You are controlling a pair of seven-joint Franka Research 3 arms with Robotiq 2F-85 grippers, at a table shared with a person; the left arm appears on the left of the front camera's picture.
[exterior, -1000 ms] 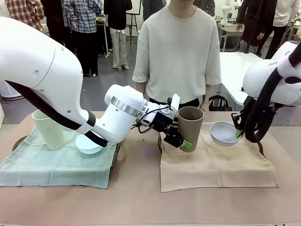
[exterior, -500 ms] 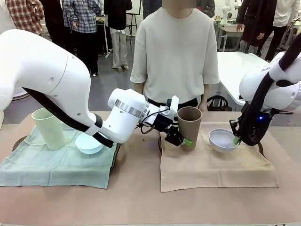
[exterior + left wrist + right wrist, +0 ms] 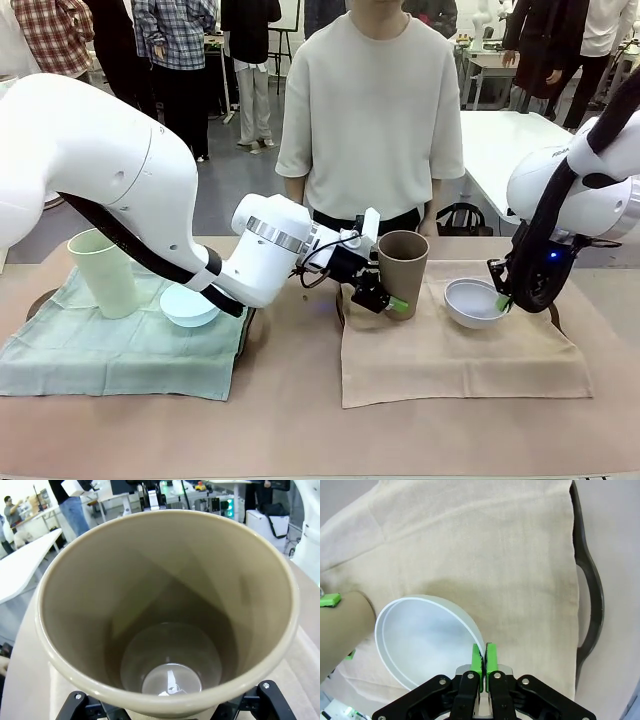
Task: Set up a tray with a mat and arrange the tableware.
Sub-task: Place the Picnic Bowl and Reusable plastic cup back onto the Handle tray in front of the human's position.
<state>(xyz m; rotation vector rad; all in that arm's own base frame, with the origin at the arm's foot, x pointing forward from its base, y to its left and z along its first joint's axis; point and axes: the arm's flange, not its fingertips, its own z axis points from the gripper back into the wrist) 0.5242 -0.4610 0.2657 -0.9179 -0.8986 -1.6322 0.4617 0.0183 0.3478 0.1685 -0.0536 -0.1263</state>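
L tool grips the brown cup w/ a green pad on each side of its wall, low down. The cup stands up straight on the tan mat, at the mat's far left corner. In the L wrist view the brown cup is seen from the top, open mouth up, inside bare, w/ black finger parts at both bottom corners. R tool is at the near right rim of the white bowl; in the R wrist view the R tool has its two green pads pinched on the thin rim of the white bowl, pads almost touching each other, so it is closed on the bowl. The bowl sits on the tan mat, to the right of the brown cup and near it, not touching. A dark tray edge w/ a handle peeks out past the mat's side. On the left part of the table lies a green mat. The pale green cup stands up straight at its far left. The light blue bowl sits on the green mat just right of that cup, partly behind the L arm. A person in a pale top stands at the far side of the table, behind the brown cup.
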